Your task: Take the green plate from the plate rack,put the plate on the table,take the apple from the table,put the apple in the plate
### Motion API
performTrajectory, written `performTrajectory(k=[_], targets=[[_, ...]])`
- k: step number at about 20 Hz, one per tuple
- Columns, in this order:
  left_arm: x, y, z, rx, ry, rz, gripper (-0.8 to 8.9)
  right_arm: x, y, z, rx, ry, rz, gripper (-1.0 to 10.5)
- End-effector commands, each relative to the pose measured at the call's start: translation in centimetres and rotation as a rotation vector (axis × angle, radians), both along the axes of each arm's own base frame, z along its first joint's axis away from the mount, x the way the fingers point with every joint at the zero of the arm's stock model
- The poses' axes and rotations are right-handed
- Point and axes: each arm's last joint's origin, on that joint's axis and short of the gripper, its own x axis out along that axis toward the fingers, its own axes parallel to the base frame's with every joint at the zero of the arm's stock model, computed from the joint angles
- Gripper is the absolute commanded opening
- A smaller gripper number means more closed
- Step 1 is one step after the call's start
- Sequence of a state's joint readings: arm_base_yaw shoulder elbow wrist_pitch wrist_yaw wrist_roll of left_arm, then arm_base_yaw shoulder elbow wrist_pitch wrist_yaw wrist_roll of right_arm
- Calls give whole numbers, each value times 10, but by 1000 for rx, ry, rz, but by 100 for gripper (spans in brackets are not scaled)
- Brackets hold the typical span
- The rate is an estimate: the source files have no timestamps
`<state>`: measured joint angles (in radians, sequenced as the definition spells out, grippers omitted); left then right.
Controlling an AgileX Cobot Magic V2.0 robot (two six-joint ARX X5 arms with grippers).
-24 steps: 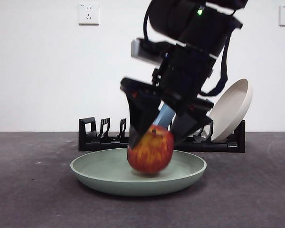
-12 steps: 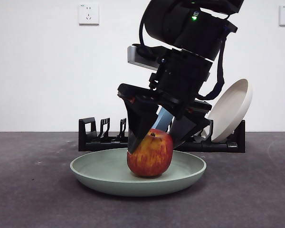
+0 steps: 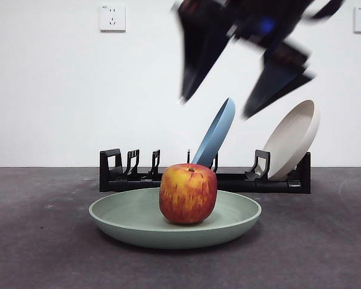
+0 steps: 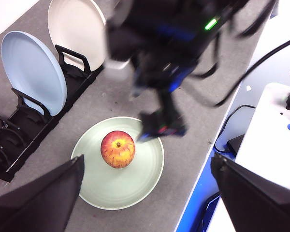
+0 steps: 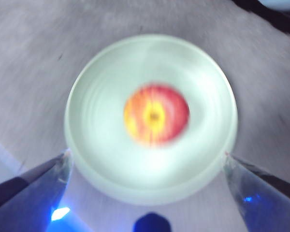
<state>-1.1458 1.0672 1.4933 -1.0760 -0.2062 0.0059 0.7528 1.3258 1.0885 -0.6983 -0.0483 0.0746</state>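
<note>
The red-and-yellow apple (image 3: 188,194) stands upright in the middle of the green plate (image 3: 114,217), which lies flat on the dark grey table (image 3: 42,253) in front of the black plate rack (image 3: 123,174). My right gripper (image 3: 216,107) is open, empty and blurred, well above the apple. Its wrist view looks straight down on the apple (image 5: 156,115) and the plate (image 5: 101,164) between the spread jaws. My left gripper (image 4: 147,169) is open and empty, high above the plate (image 4: 135,188) and apple (image 4: 118,149).
A blue plate (image 3: 219,129) and a beige plate (image 3: 295,141) lean in the rack's right half; its left holders stand empty. In the left wrist view the right arm (image 4: 169,48) hangs over the plate, and the table's edge (image 4: 203,159) runs close beside the plate.
The right gripper has let go of the apple and risen fast. The apple now stands free in the green plate.
</note>
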Motion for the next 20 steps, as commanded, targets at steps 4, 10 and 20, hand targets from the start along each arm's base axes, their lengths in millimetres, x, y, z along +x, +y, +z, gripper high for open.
performTrajectory(k=[4,10,20], targets=[[-1,2,-3,26,21,7,440,-58,-54,40,-28,24,4,563],[-2,4,-6,65,43,9,437,-101,-94,59,9,1,-12,483],[-2,4,-6,64,43,8,-7,-119,-111,68,73,-66,-11,-10]])
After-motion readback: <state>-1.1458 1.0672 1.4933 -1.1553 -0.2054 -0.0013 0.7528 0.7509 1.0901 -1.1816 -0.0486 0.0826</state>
